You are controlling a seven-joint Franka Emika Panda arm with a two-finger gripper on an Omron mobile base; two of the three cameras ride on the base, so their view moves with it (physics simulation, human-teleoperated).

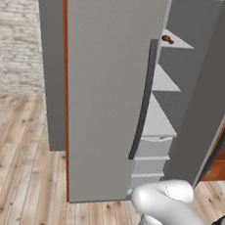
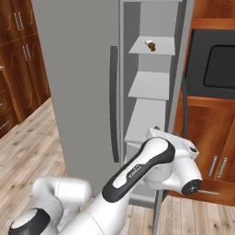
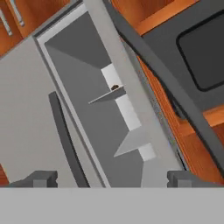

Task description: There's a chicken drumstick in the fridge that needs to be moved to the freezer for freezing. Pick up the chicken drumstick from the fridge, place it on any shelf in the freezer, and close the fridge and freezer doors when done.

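The chicken drumstick (image 1: 167, 39) (image 2: 150, 45) (image 3: 115, 87), a tiny reddish-brown lump, lies on an upper pale-grey shelf (image 1: 180, 43) (image 2: 160, 47) of the open freezer (image 1: 178, 87) (image 2: 149, 87). The freezer door (image 1: 215, 96) (image 2: 180, 69) stands swung out to the right, seen edge-on, with its dark handle (image 2: 186, 108). The wide fridge door (image 1: 106, 94) (image 2: 82, 82) looks shut, so the fridge's inside is hidden. My gripper (image 3: 113, 179) is open, holds nothing, and is well back from and below the drumstick.
More opaque shelves and pale drawers (image 1: 152, 150) fill the freezer below. Wooden cabinets (image 2: 209, 133) with a black oven window (image 2: 220, 59) stand right of the open door. A brick wall (image 1: 19, 36) and wood floor (image 1: 15, 163) lie to the left.
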